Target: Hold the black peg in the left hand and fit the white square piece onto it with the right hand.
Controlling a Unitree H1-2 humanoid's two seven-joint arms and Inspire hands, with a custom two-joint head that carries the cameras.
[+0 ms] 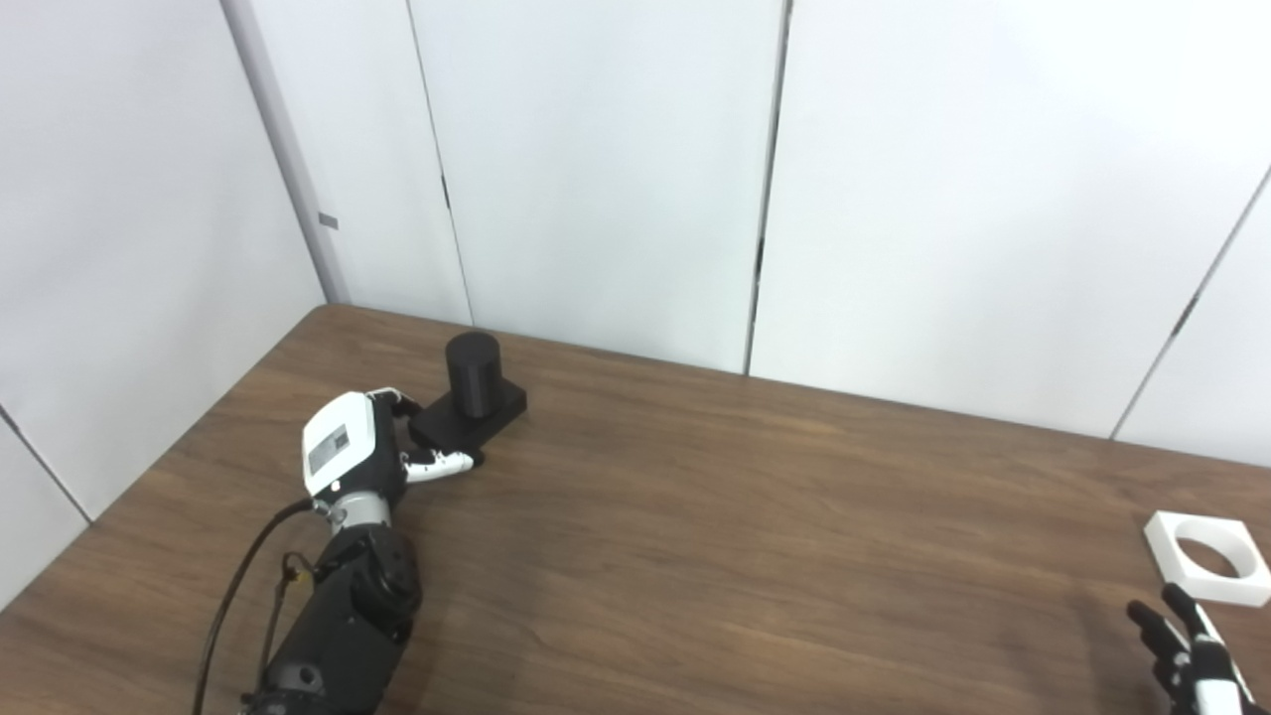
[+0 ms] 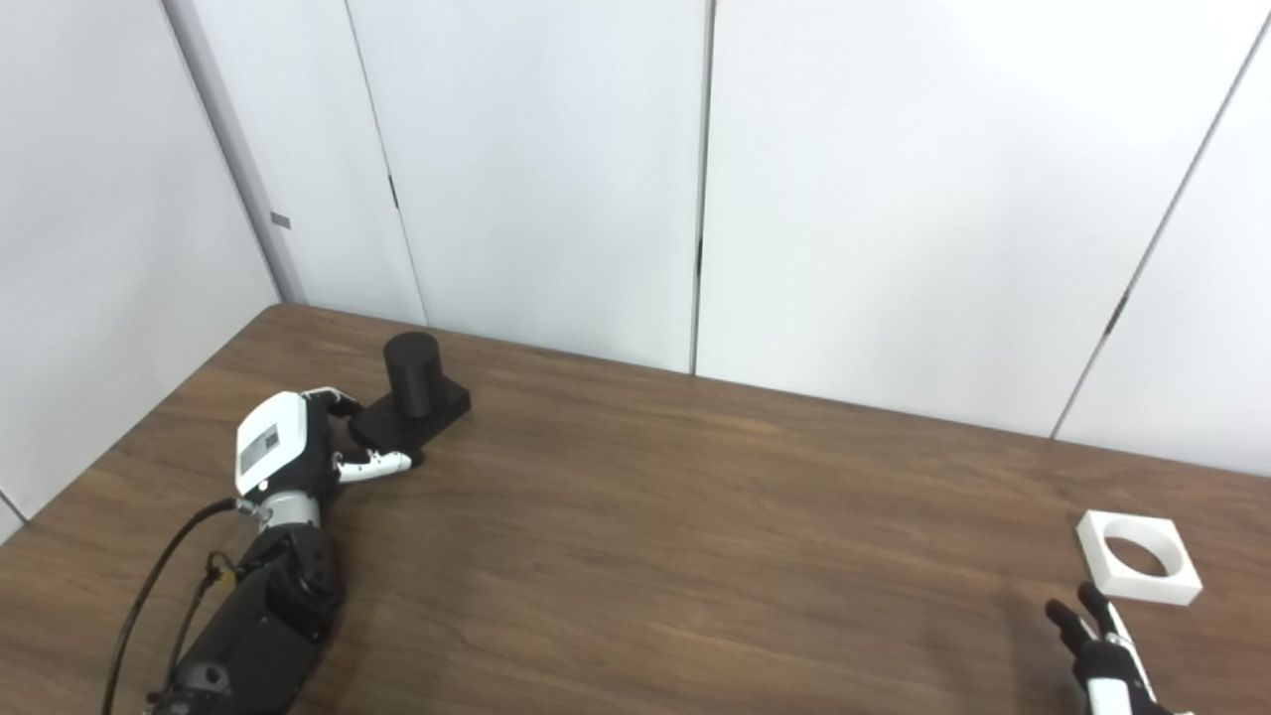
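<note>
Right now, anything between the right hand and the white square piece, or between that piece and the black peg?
Nothing visible. Right hand sits just short of the white square piece; only bare wooden table lies across to the black peg.

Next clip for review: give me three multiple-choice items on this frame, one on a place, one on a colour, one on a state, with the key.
1. Where on the table does the white square piece lie?
A. far left corner
B. near the right edge
C. on the peg

2. What colour is the peg with its base?
A. black
B. red
C. white

3. What is the right hand doing?
A. gripping the white piece
B. resting on the peg
C. holding nothing, fingers apart, short of the white piece

Key: 1 B, the piece lies flat far right, well apart from the peg. 2 A, cylinder and base are both black. 3 C, bare table shows between the fingers and the piece, while the left hand is at the peg's base.
</note>
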